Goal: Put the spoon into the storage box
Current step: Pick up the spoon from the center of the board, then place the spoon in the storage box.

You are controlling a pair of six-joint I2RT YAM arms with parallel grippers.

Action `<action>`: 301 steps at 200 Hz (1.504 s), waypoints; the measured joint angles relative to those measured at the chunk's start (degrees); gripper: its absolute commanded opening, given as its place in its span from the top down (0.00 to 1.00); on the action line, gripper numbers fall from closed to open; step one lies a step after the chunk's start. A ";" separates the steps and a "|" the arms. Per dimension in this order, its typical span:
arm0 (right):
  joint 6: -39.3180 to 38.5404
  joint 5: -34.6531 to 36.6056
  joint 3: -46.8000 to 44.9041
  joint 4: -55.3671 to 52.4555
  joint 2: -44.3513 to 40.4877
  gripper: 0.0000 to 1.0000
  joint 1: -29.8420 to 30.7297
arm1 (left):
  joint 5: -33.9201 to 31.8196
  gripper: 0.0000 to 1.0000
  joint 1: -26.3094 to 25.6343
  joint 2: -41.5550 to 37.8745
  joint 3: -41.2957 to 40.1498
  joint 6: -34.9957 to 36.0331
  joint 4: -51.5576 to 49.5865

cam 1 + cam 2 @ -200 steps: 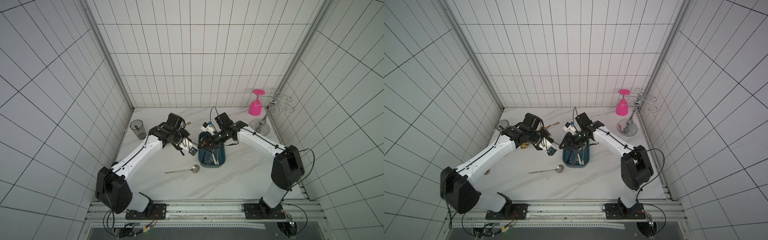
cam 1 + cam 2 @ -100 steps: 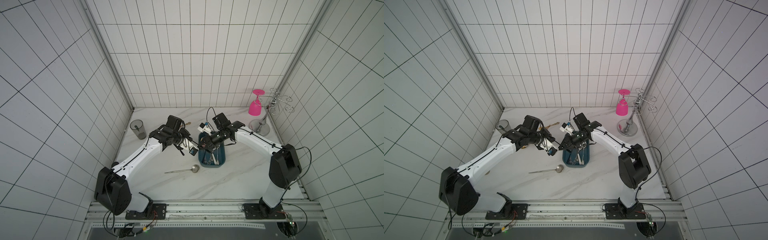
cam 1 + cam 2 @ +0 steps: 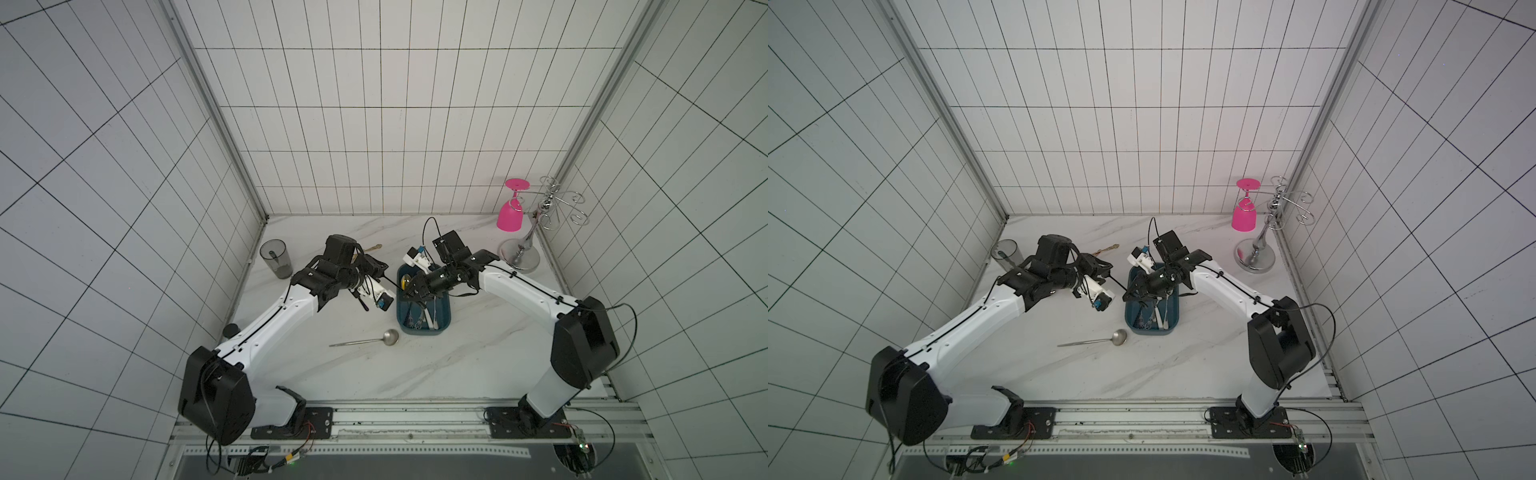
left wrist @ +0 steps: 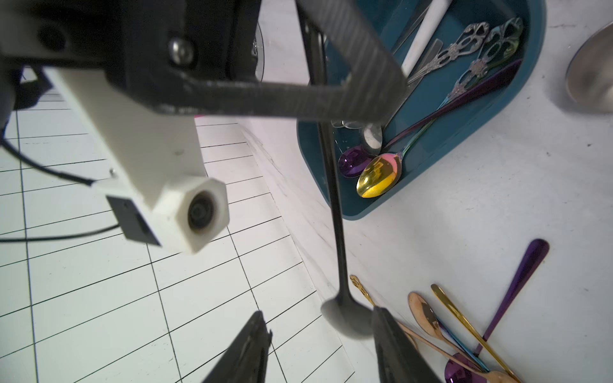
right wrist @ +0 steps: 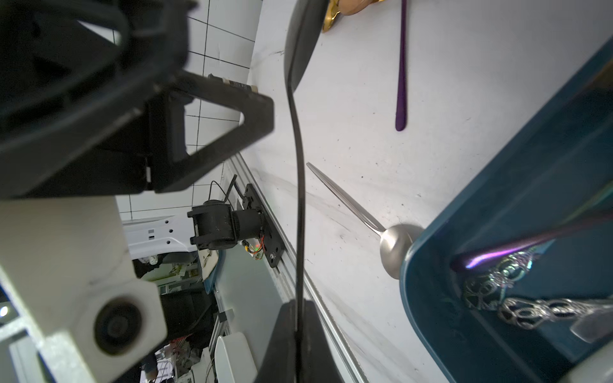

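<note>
The black spoon hangs in the air, and its long axis runs straight from one gripper to the other. Its bowl points toward the left gripper and its handle end toward the right gripper. The right gripper's jaws are pressed together on the handle tip. The left gripper's fingers stand apart around the bowl, which lies close to one finger, though contact is unclear. Both arms reach inward with their wrists facing each other. The teal storage box sits beneath the right gripper, and the handle crosses above its rim on the left gripper's side.
</note>
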 measured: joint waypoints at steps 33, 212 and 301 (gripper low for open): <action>3.13 5.07 -6.40 6.12 -5.79 1.00 -0.11 | 0.79 0.21 3.08 -2.62 -1.77 0.31 2.69; 33.62 16.02 -32.30 44.92 -3.06 1.00 -4.13 | -15.78 0.04 7.91 -14.34 -6.58 -67.23 -0.94; 36.92 17.97 -30.08 46.84 0.46 0.99 -4.09 | -10.10 0.04 14.16 -17.25 -8.74 -98.73 -9.44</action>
